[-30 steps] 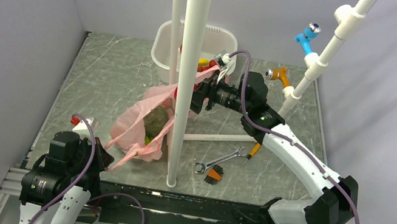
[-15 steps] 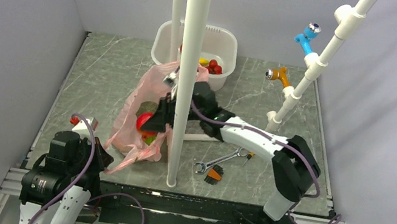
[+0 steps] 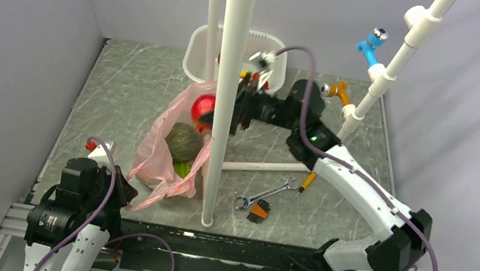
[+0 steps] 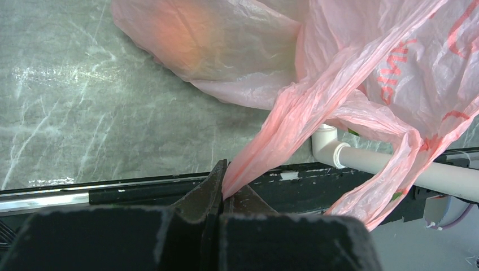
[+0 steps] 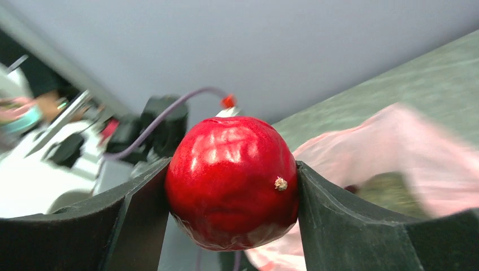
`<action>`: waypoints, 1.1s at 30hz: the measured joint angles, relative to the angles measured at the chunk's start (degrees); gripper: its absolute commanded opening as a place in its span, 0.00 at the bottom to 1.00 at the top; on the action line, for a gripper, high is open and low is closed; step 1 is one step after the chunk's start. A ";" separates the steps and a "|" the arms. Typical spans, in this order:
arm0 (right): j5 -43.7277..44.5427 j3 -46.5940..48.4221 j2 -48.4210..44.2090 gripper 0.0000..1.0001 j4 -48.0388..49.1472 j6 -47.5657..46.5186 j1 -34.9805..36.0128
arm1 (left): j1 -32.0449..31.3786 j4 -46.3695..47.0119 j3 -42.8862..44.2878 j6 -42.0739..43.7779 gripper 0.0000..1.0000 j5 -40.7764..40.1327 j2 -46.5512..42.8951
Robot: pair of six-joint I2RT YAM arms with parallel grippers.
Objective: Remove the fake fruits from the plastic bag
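Lower left: left gripper point(image 4: 222, 189) clenched on a twisted handle of the plastic bag point(image 3: 163, 138). The bag is thin, crinkled pink film slumped centre-left, with a dull-green ball point(image 3: 184, 142) inside. Centre: right gripper point(image 5: 233, 195) grasps a glossy round red fruit point(image 5: 229, 169) above the bag mouth.

Risks:
- The slick sphere may slip off the flat pads point(image 5: 327, 214).
- The film may tear under tension.
- The white pole point(image 3: 224, 88) stands close enough to be struck.
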 measured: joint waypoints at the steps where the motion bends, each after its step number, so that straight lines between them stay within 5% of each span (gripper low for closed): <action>1: 1.46 1.42 -0.74 0.00 -1.51 -1.36 -1.36 | 0.00 0.04 -0.02 0.00 0.00 0.00 0.00; 10: 30.21 13.86 1.07 0.00 -13.29 -17.22 -6.27 | 0.02 0.17 -0.33 0.02 0.00 0.04 0.02; 18: 50.58 29.68 21.66 0.00 -14.38 -28.55 -8.87 | 0.02 0.20 -0.52 0.02 0.00 0.07 0.22; 26: 55.74 45.27 44.30 0.05 -20.98 -30.95 -13.20 | 0.00 0.39 -0.81 0.02 0.00 0.07 0.31; 33: 56.13 51.89 54.99 0.10 -26.40 -30.49 -16.17 | 0.00 0.90 -0.83 0.02 0.00 0.09 0.55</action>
